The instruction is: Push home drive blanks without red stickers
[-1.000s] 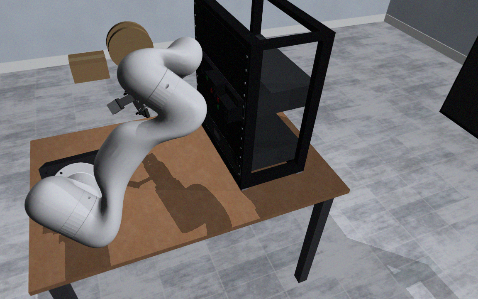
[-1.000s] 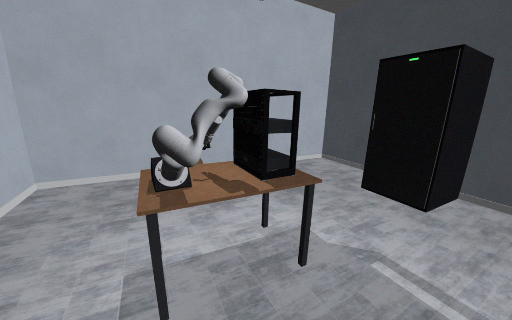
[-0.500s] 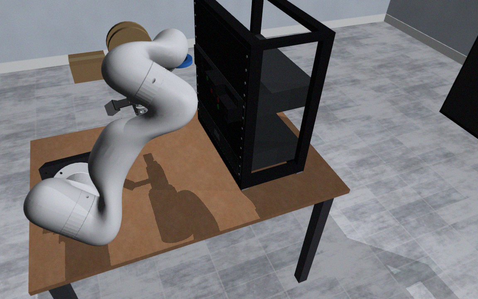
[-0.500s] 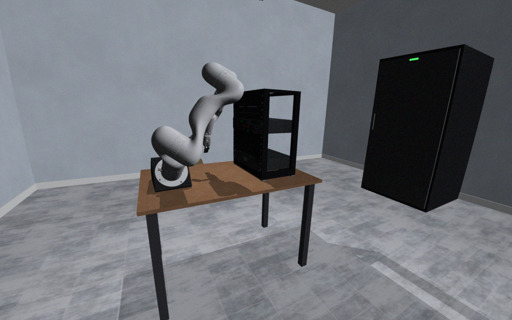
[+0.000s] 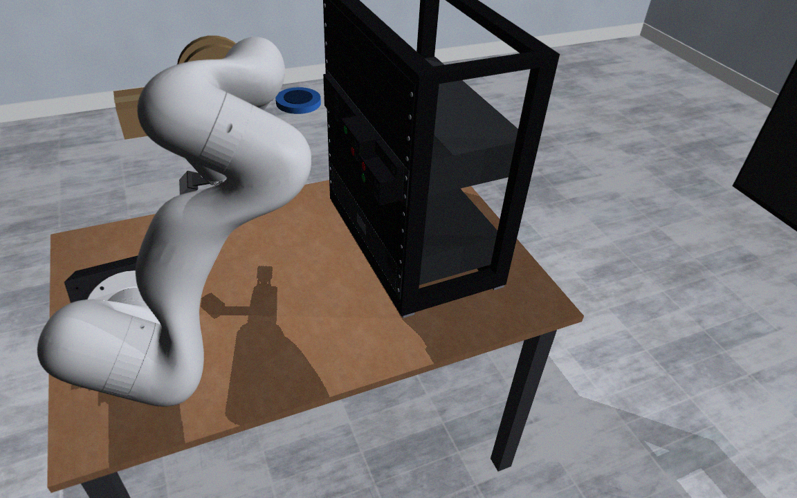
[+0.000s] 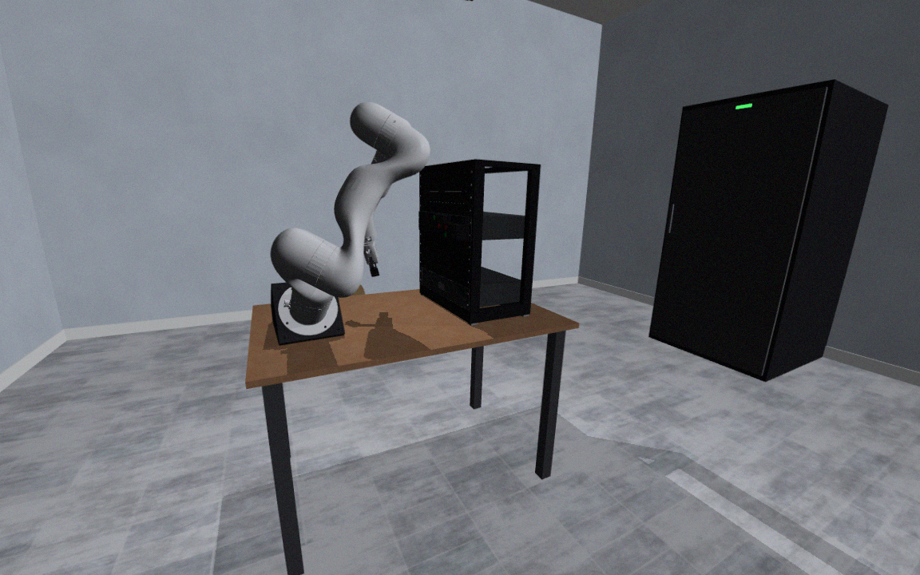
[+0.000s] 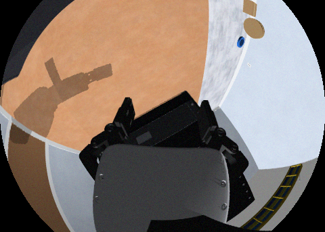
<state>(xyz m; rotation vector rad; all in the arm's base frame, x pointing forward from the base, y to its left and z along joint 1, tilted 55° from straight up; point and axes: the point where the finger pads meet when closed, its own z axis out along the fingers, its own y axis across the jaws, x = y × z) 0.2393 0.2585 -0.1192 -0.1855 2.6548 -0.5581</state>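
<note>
The black rack (image 5: 432, 154) stands on the right part of the wooden table; it also shows in the exterior view (image 6: 477, 239). The storage chassis front (image 5: 364, 158) carries four small stickers: green (image 5: 345, 130), red (image 5: 352, 150), red (image 5: 362, 166) and green (image 5: 362, 178). I cannot tell how far each blank stands out. My gripper (image 7: 166, 106) (image 6: 373, 267) is open and empty. It hangs over the table left of the rack, well apart from it. In the top view the arm hides most of it (image 5: 194, 180).
The arm's base (image 5: 104, 288) sits at the table's left end. A blue ring (image 5: 297, 99), a cardboard box (image 5: 126, 111) and a brown disc (image 5: 203, 46) lie on the floor behind. A tall black cabinet (image 6: 763, 228) stands at the right.
</note>
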